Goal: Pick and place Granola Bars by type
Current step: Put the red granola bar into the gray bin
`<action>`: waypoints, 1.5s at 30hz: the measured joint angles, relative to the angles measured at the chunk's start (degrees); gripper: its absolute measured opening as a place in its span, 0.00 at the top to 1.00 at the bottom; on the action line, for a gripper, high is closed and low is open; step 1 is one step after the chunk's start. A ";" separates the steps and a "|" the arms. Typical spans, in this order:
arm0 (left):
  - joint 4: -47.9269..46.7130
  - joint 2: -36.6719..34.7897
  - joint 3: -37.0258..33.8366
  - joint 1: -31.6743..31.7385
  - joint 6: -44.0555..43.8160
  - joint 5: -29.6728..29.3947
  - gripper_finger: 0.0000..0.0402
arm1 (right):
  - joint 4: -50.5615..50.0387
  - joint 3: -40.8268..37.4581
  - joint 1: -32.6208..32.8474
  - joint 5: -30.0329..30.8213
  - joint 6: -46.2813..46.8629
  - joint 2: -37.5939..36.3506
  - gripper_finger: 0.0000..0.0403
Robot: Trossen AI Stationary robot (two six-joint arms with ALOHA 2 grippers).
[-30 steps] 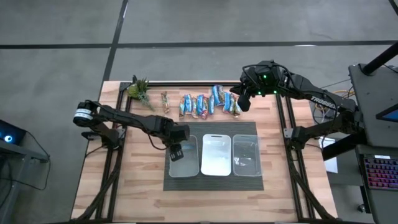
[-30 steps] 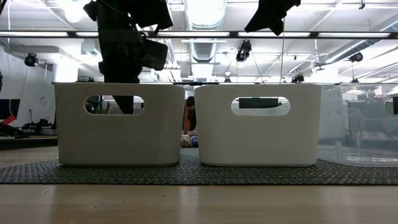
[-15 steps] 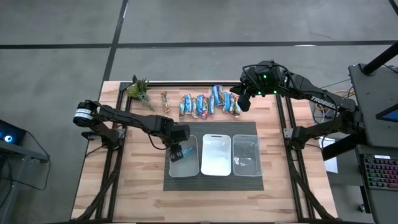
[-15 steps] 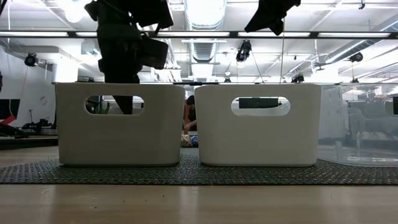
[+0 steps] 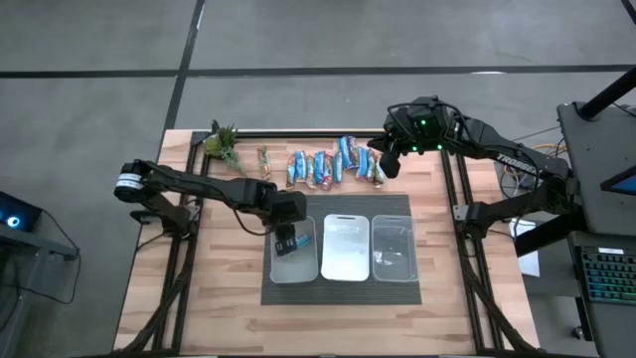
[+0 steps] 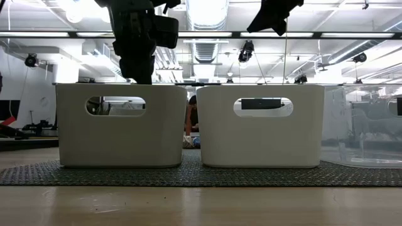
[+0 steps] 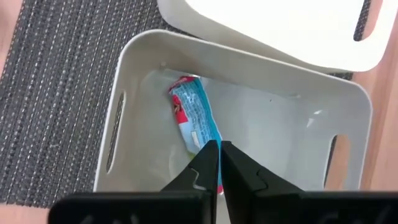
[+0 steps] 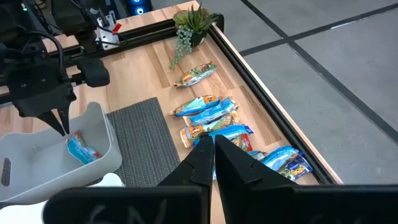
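I am working in what looks like a robotics lab or open industrial workspace. In the low view, an exposed ceiling crosses the upper part of the frame, with bare ducts, strip lights and hanging fixtures over a wide open room. In the high view, grey concrete floor with dark seam lines fills the top of the frame. The wooden desk sits at centre on a black metal frame. At the right edge I see a keyboard on a dark side stand, and at the left edge a device with a blue light.
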 joint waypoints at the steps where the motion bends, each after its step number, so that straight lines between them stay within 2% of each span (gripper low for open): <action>1: -0.04 -0.18 -0.14 0.00 -0.02 -0.10 1.00 | -0.02 0.00 0.01 0.00 0.00 0.00 0.98; 9: 0.68 -2.20 -0.16 0.00 0.68 -0.10 1.00 | -0.02 0.00 -0.01 0.00 -0.02 0.00 0.98; 16: 8.40 -6.64 -0.29 0.66 3.16 -0.29 1.00 | -0.02 0.00 -0.02 0.00 -0.02 0.00 0.98; 22: 11.98 -12.04 -0.29 2.22 5.83 -3.70 1.00 | -0.02 0.00 -0.01 0.00 -0.03 0.00 0.98; 40: 16.13 -26.00 -0.49 13.61 16.84 -5.23 1.00 | 0.03 0.00 -0.01 -0.01 -0.66 0.01 0.98; 45: 16.63 -28.75 -3.01 17.02 17.58 -4.59 1.00 | 0.09 0.00 -0.02 0.00 -0.68 0.00 0.98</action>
